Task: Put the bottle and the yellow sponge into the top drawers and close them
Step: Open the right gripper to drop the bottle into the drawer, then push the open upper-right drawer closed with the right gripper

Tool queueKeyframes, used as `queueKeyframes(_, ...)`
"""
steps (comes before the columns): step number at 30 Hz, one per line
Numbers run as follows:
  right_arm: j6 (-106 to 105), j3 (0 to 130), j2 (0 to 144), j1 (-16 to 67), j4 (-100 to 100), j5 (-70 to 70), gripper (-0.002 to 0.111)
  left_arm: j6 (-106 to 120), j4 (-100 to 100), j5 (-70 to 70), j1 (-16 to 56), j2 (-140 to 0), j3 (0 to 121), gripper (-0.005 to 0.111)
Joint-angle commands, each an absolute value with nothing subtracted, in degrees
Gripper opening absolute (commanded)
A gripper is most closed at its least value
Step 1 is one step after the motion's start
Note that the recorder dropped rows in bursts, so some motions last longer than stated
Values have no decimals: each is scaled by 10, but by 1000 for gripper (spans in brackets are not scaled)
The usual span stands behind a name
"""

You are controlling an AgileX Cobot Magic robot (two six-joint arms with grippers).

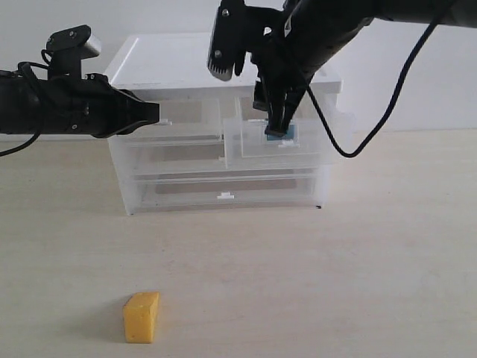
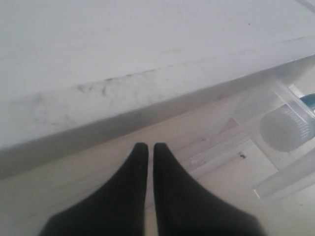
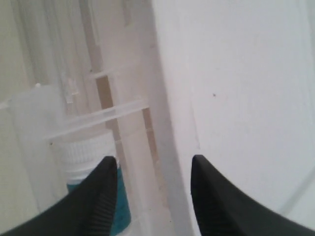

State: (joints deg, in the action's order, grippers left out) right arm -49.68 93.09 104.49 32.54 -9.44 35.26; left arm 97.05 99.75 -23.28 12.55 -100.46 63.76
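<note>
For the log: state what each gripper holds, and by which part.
Nothing is held. The left gripper is shut on nothing; the right gripper stands open beside the bottle, its gap empty.

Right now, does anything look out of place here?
The yellow sponge lies alone on the table, well in front of the cabinet. The right top drawer juts out open, with the bottle inside; nothing looks spilled or damaged.
</note>
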Motion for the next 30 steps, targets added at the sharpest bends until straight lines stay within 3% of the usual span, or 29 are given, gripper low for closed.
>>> queueKeyframes(1, -372, 932, 1000, 325, -97, 323, 42, 974, 999, -238, 126, -1003, 636, 4)
queueKeyframes(15, 6, 932, 921, 325, -90, 455, 42, 974, 999, -238, 126, -1003, 636, 4)
queueKeyframes(22, 31, 932, 920, 325, -64, 566, 42, 974, 999, -238, 126, -1003, 636, 4)
queueKeyframes(30, 78, 879, 920, 325, -39, 577, 42, 974, 999, -238, 126, -1003, 636, 4)
